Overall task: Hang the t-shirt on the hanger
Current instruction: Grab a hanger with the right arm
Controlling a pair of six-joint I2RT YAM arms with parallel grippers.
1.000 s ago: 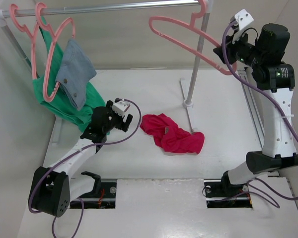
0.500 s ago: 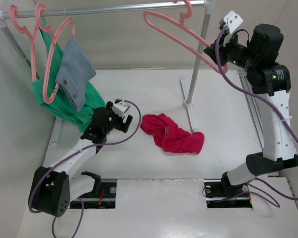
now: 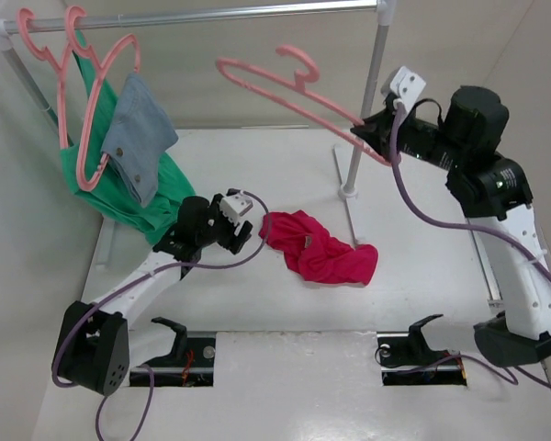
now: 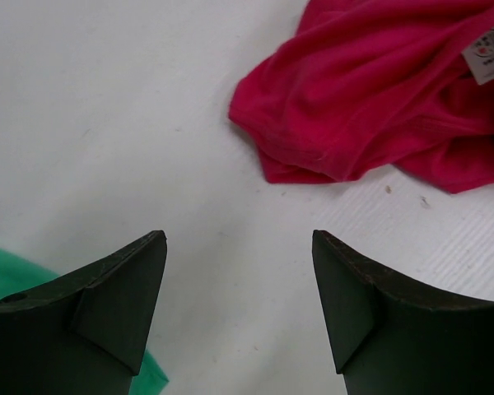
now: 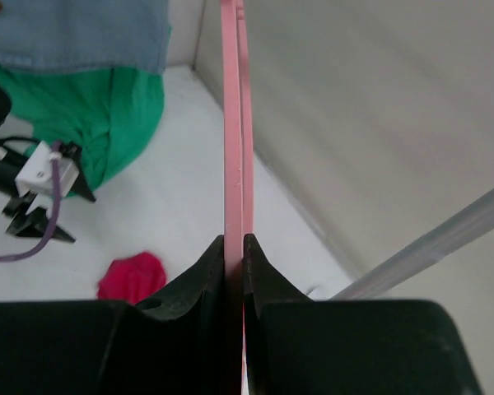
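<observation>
Pink hanger [image 3: 294, 83] now off rail [image 3: 211, 13], R gripper [image 3: 361, 130]

1. your left wrist view cuts the t-shirt [image 4: 379, 107] off at its top and right edges; the print on its label [image 4: 487, 51] is too small to read;
2. your right wrist view loses the hanger [image 5: 232, 123] past the top edge;
3. only a sliver of the green garment [image 4: 0, 271] shows at that left wrist view's lower left

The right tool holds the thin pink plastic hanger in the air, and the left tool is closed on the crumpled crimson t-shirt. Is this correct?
Not quite: the left wrist view shows the left tool open and empty, short of the crumpled crimson-pink cloth t-shirt. The right tool does hold the thin salmon-pink plastic hanger in the air.
</observation>
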